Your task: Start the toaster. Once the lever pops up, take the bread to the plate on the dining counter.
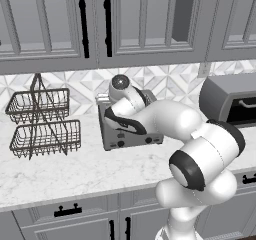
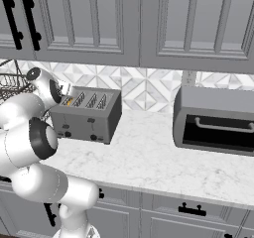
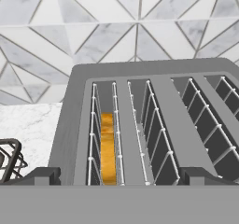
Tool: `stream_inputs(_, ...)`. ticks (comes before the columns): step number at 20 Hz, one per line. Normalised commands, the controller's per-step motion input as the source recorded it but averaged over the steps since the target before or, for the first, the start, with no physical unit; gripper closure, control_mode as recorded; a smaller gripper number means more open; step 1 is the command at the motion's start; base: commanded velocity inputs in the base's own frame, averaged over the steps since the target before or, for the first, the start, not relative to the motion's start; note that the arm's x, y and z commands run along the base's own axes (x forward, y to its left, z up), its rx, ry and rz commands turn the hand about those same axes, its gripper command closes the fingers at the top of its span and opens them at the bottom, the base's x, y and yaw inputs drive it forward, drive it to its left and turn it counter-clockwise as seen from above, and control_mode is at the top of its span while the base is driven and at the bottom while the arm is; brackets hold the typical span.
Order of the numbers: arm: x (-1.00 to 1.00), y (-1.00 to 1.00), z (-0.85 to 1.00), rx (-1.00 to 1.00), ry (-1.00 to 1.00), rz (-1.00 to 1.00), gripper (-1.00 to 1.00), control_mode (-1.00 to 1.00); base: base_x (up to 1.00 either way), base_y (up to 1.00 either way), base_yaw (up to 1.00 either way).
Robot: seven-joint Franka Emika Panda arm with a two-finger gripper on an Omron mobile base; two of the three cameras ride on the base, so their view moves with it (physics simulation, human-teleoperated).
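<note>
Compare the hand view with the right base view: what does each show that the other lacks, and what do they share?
Hand view alone: the open gripper fingertips. Right base view alone: the toaster's front levers and knobs, the toaster oven, the upper cabinets, and the arm. Both: the toaster with the bread in its leftmost slot, the tiled backsplash, the marble counter.

No readable text, label or number on anything.
</note>
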Motion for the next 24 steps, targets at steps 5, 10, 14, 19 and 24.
stream_inputs(5, 0.0, 0.0, 0.0, 0.0, 0.0, 0.0, -1.0, -1.0, 0.0, 0.0, 0.0)
stream_inputs(10, 0.0, 0.0, 0.0, 0.0, 0.0, 0.0, -1.0, -1.0, 0.0, 0.0, 0.0)
stream_inputs(14, 0.0, 0.0, 0.0, 0.0, 0.0, 0.0, -1.0, -1.0, 0.0, 0.0, 0.0)
stream_inputs(19, 0.0, 0.0, 0.0, 0.0, 0.0, 0.0, -1.0, -1.0, 0.0, 0.0, 0.0)
stream_inputs(24, 0.0, 0.0, 0.0, 0.0, 0.0, 0.0, -1.0, -1.0, 0.0, 0.0, 0.0)
